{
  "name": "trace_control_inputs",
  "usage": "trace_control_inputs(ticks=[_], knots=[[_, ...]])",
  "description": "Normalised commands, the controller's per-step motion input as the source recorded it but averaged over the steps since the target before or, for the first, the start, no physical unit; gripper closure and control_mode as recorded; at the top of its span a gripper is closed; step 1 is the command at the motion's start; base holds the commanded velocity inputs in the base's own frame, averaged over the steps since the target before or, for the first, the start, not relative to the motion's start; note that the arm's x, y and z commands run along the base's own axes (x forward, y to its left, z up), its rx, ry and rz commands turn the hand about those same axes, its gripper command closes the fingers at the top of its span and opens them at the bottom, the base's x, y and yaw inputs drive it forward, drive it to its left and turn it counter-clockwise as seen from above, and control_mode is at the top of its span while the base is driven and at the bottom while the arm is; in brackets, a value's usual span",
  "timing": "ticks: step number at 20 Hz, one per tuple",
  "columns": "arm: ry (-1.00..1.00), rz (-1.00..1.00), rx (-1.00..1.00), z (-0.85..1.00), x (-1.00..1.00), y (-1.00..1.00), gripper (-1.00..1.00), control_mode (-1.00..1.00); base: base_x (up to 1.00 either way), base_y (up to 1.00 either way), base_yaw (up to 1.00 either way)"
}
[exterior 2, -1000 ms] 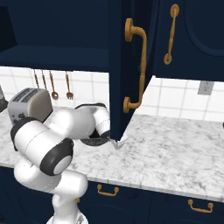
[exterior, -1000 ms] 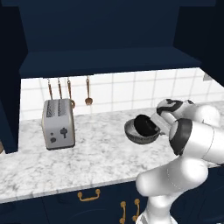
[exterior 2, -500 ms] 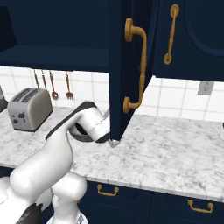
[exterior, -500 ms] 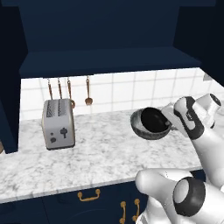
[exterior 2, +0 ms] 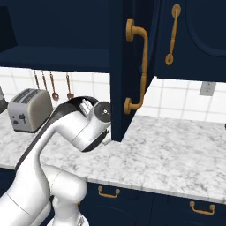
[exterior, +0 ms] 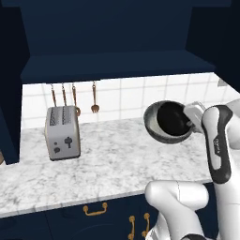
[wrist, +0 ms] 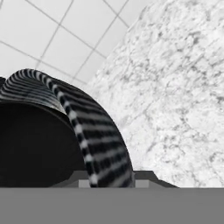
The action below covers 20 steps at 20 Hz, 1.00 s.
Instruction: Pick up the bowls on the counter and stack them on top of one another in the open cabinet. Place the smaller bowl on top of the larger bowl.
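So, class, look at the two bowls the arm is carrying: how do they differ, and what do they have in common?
Colour: the smaller bowl is plain glossy black, while the larger bowl is grey.
Size: the larger bowl is wider, and its rim shows all round the smaller bowl.
Place: the smaller bowl sits inside the larger bowl.
Shared: both are round, tipped on their side and up off the counter.

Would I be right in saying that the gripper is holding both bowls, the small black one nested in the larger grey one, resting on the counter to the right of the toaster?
Not quite: the bowls are not resting on the counter. The left base view shows the gripper holding them tilted in the air above it, to the right of the toaster. The black bowl does sit inside the grey one.
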Motion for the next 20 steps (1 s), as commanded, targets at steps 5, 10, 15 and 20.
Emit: trace_control_inputs(ticks=[5,10,15,20], knots=[[-0.22,-0.06,-0.04,1.00,-0.23,0.16,1.00,-1.00,0.00,0.00,0.00],[-0.24,-0.13,-0.09,1.00,-0.27,0.26,1.00,-1.00,0.00,0.00,0.00],[-0.11,-0.09,-0.05,1.00,-0.11,0.22,1.00,-1.00,0.00,0.00,0.00],[0.10,-0.14,0.02,0.99,0.71,0.00,1.00,-1.00,0.00,0.00,0.00]])
